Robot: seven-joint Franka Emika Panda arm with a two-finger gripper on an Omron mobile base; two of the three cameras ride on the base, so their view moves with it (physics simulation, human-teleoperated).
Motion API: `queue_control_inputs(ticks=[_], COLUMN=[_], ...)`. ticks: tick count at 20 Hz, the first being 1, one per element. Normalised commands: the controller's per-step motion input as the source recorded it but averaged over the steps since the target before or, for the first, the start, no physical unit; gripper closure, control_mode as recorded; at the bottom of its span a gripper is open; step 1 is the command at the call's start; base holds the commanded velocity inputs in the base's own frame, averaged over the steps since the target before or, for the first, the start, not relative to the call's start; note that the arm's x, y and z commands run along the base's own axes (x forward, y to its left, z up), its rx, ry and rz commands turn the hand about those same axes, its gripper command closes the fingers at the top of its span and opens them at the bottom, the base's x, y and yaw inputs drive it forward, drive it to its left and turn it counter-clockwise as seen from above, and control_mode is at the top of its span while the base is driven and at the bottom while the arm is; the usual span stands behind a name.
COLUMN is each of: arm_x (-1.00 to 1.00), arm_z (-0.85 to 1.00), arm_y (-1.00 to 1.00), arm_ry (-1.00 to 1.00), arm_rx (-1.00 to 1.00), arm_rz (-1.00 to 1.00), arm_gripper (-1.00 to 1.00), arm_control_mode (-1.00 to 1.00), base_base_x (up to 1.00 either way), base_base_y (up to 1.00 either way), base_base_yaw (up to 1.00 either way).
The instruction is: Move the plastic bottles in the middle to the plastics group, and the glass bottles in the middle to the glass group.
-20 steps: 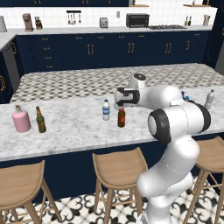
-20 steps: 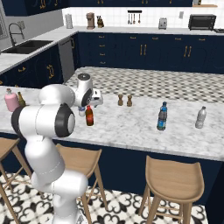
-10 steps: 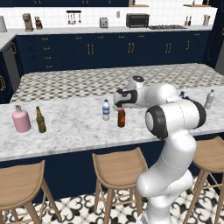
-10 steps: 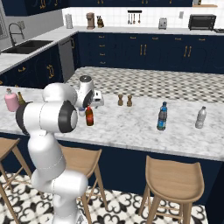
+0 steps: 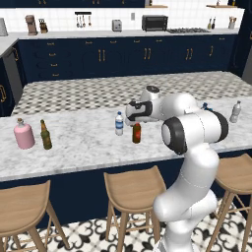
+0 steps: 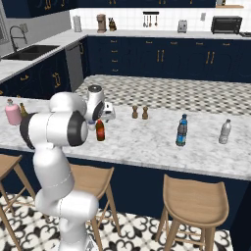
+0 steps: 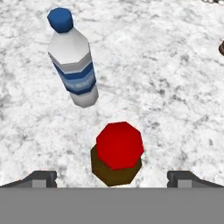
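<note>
The jaws of the gripper stand spread wide and hold nothing; in the hand view the two dark fingertips sit far apart at the bottom, and between them, seen from above, is the red cap of the dark red-brown glass bottle. That bottle stands upright on the marble table, just under the gripper, which hangs above it without touching it. Just beside it, to its left in the left base view, stands the clear water bottle with a blue cap and white-blue label — upright, apart from the red-brown one, and clearly visible in the hand view as well. At the far left end of the table the pink flask and the olive-green glass bottle stand near each other, well apart from the middle bottles. From the right base view, the teal-blue plastic bottle and the clear greyish plastic bottle stand toward the other end of the table, also well away from the gripper. Two small brown shakers stand side by side farther back on the table, and wooden stools line its near side.
</note>
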Motion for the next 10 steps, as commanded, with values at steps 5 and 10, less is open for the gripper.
queue_control_inputs(ticks=[5,10], arm_x=[0.19,0.15], arm_z=[-0.14,-0.05], arm_y=[0.0,0.0], arm_ry=[0.01,0.0], arm_rx=[0.0,0.0], arm_rz=[0.0,0.0], arm_gripper=[-1.0,-1.0], arm_control_mode=[-1.0,-1.0], base_base_x=[0.0,0.0], base_base_y=[0.0,0.0], base_base_yaw=[0.0,0.0])
